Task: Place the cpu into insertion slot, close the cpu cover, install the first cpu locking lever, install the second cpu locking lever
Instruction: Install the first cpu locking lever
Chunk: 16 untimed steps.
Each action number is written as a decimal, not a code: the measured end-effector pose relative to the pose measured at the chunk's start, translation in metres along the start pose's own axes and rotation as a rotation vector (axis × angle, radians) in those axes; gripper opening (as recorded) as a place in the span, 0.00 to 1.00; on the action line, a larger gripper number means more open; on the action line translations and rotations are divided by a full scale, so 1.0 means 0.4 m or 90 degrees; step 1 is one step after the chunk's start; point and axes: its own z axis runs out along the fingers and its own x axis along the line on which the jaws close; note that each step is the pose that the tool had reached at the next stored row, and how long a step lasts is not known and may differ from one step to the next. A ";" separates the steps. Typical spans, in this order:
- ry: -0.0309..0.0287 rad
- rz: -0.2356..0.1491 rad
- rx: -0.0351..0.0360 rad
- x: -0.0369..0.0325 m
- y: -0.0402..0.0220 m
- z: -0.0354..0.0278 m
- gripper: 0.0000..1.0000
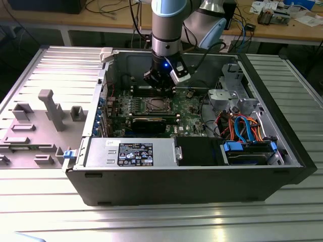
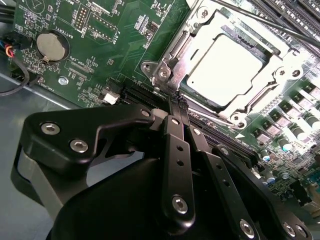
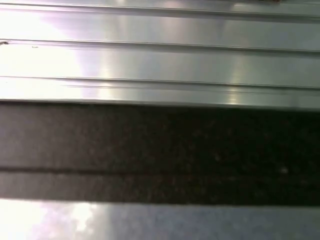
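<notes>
A ribbed metal counter carries an open computer case. In the second wrist view the cpu lies seated in the insertion slot with the cpu cover apparently closed over it. It is light, stiff and fragile, best held by its edges. The claw is pinched together, holding nothing, by a thin lever.

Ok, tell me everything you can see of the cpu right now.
The small flat square cpu with a silver-grey metal top lies flat in the square silver-rimmed insertion slot on the green motherboard. The thin silver metal cpu cover is down around it, its frame overlapping the chip's edges, the top showing through the cut-out. The black claw, fingers together, sits at the socket's corner, not touching the chip.
</notes>
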 end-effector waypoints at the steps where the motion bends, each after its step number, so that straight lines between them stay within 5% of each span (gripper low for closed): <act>1: -0.0001 0.000 -0.0002 0.000 0.000 0.000 0.11; 16: 0.0001 0.000 0.0054 -0.003 0.000 0.002 0.11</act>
